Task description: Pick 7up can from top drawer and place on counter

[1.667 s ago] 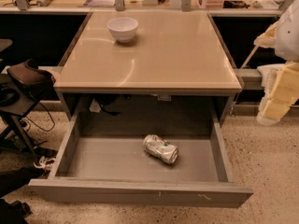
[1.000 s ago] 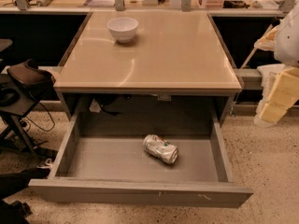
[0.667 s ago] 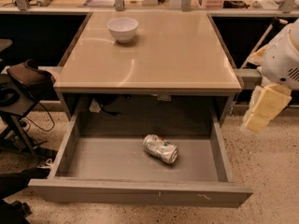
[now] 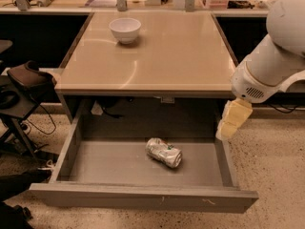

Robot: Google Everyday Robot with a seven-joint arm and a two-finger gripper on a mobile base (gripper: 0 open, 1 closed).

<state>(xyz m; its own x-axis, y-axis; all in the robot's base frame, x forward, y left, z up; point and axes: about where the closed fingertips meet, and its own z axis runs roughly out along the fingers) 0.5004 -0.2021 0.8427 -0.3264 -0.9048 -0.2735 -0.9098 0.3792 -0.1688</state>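
Note:
The 7up can [image 4: 164, 152], silvery and dented, lies on its side on the floor of the open top drawer [image 4: 114, 166], right of the middle. The counter [image 4: 157, 56] is the glossy beige tabletop above the drawer. My white arm comes in from the upper right. My cream-coloured gripper [image 4: 233, 119] hangs below it, just past the counter's front right corner and above the drawer's right wall. It is up and to the right of the can and apart from it, holding nothing that I can see.
A white bowl [image 4: 125, 30] stands on the counter at the back left. A dark stand with cables [image 4: 21, 92] is at the left of the table. Cluttered shelves run along the back. Speckled floor lies to the right.
My arm and gripper have moved left and inward from the right edge, now reaching over the drawer's right wall. The can, bowl and drawer have not moved.

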